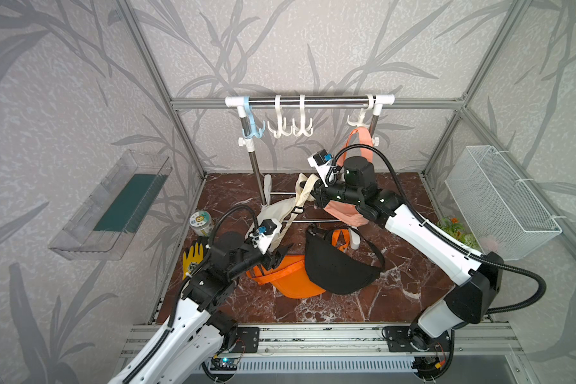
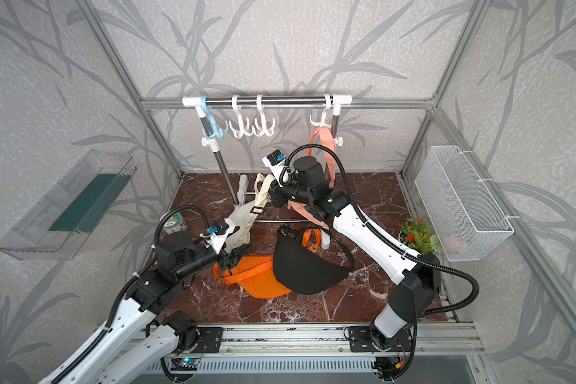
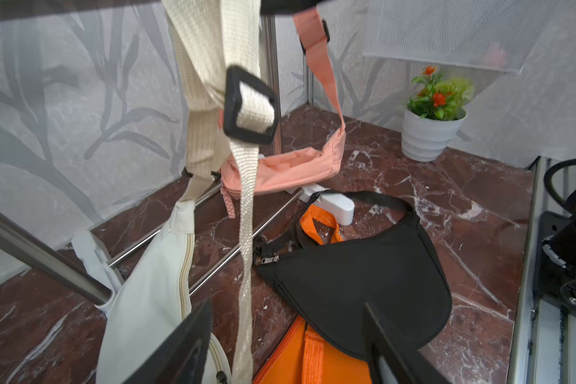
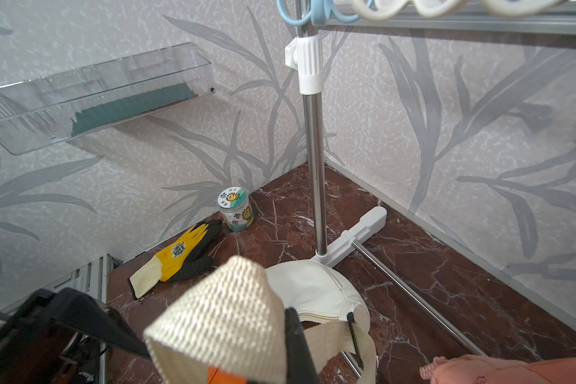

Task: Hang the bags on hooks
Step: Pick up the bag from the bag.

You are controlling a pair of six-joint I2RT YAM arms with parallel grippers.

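Gripping cream strap (image 4: 220, 319): R pincer (image 1: 315, 196) | L pincer (image 3: 286, 342) apart | glove (image 4: 177, 259) clear in R-wrist only

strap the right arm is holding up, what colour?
Cream woven strap; clearest in the right wrist view.

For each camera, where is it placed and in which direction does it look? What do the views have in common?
Top views: high at the front, looking down at the rack; both arms show, the right gripper shut on the cream strap, the left gripper open.
Left wrist: low, looking across the floor at the black bag; its open fingers show.
Right wrist: looking toward the glove and jar; its fingers pinch the strap.
Shared: both wrist views show the cream bag.
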